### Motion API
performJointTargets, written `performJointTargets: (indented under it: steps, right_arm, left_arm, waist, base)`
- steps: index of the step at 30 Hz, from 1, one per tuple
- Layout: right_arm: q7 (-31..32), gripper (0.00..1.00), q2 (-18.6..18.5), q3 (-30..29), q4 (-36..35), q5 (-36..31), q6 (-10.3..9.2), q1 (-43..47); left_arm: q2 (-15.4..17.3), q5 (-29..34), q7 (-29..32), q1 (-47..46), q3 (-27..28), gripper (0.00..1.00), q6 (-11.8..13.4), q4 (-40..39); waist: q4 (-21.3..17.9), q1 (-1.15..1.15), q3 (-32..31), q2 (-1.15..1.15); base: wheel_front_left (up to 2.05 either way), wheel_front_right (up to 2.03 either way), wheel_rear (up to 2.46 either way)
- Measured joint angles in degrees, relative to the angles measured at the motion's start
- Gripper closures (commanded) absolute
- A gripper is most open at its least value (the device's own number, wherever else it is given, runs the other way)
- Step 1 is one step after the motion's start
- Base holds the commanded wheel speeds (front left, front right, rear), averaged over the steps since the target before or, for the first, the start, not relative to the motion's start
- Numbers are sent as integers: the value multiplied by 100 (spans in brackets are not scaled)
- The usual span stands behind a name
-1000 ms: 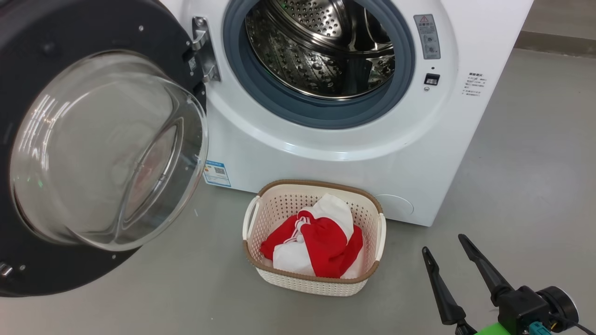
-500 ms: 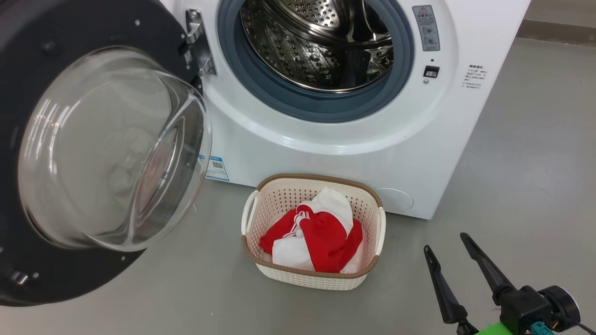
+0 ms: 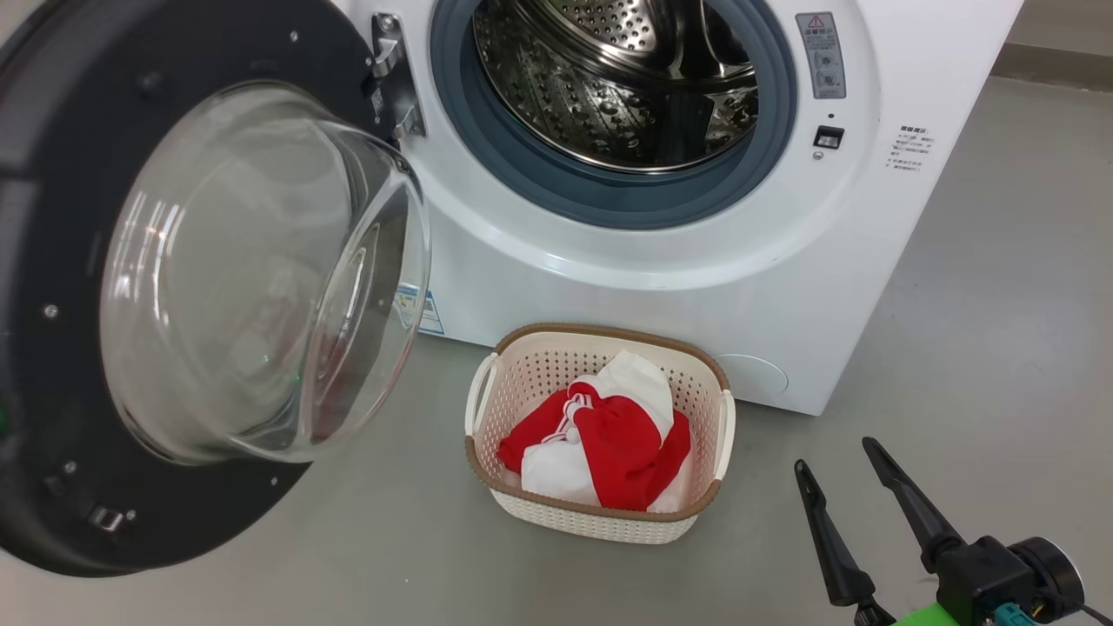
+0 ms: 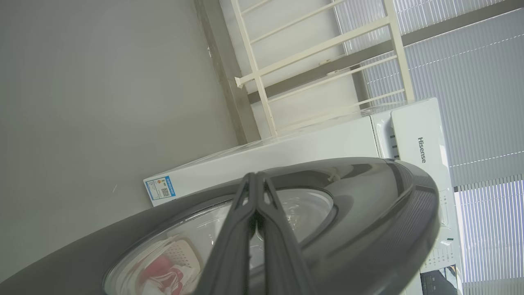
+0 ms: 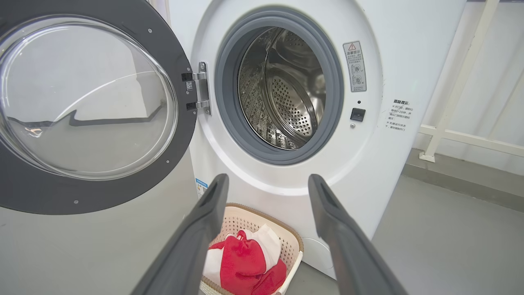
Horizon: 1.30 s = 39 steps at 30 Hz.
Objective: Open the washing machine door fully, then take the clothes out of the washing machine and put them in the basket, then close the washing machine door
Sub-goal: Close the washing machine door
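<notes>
Dark fingers of your right gripper (image 3: 833, 454) stood wide apart and empty at lower right. Your left gripper (image 4: 256, 177), pinched shut, hovered over the outer face of the washing machine door (image 3: 61, 217). The clothes (image 3: 626, 435) lay in the basket (image 3: 600, 332) at centre, before the washing machine (image 3: 696, 304). Your push could have slid off that glossy curve, leaving the door ajar.

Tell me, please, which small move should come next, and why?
Probably the left gripper, shut and over the outer face of the washing machine door, should push it shut: the clothes lie in the basket and the drum looks empty.
</notes>
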Motion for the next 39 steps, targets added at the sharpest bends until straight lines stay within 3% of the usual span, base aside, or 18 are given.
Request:
performJointTargets:
  steps: [10,27,39]
  right_arm:
    - [-27,0,1,9,37,34,0,-7]
    - [-76,0,1,16,66,44,0,-28]
    - [-124,0,-1,9,125,91,0,-154]
  left_arm:
    - [-437,-280,356,549,20,100,73,-1098]
    - [-1305,-506,771,1495,-230,100,490,-3310]
    - [-1671,-721,790,1925,-311,100,669,-4084]
  waist:
    - [4,0,25,0]
    - [-192,0,113,0]
    - [-487,0,181,0]
  base:
    - [0,0,0]
    - [0,0,0]
    - [0,0,0]
